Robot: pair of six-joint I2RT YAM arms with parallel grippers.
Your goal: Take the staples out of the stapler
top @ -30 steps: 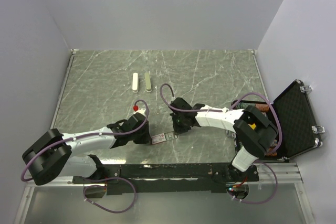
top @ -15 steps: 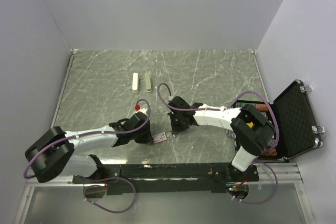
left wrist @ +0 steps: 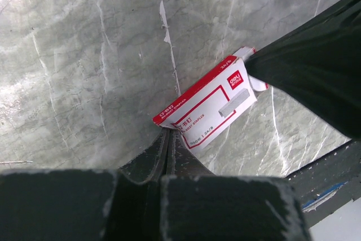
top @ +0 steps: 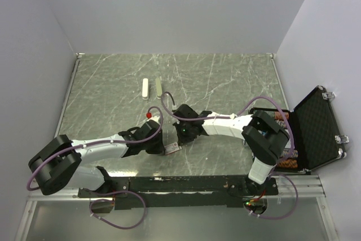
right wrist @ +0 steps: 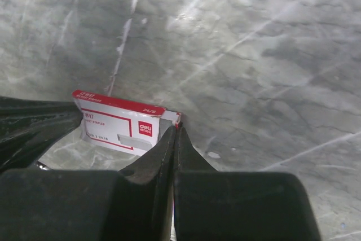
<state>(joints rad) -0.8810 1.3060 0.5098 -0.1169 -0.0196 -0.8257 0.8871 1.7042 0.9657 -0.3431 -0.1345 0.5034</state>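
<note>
Grey-green marble top (top: 225, 83): pale veins run across it; both arms reach in from the 6 o'clock edge.
Card box (top: 172, 148): red and white, lying flat near the 6 o'clock edge, between the two gripper tips.
Box print, left wrist view (left wrist: 208, 111): "deli" in white on a red block, "24/6" on the red side strip and again on the white face, and a grey drawing of a staple strip inside a red frame.
Box print, right wrist view (right wrist: 121, 122): "STAPLES", "deli" and "24/6", with small Chinese characters too blurred to read.
Left gripper (left wrist: 168, 139): fingers pressed together, tips touching the box's corner from 9 o'clock in the top view. Whether any card is pinched cannot be told.
Right gripper (right wrist: 176, 135): jaws closed, tips against the box's flap end from 1 o'clock in the top view. A pinch on the flap cannot be confirmed.
Staples: too small to pick out in any view, so where they lie cannot be told.
White bar (top: 145, 88): at 11 o'clock of the box, well apart from it.
Pale green bar (top: 159, 86): just beside the white bar and slightly tilted.
Red bit (top: 148, 114): small, at 10 o'clock of the box, by the left arm.
Black case (top: 316, 128): lid open, off the 3 o'clock edge.
</note>
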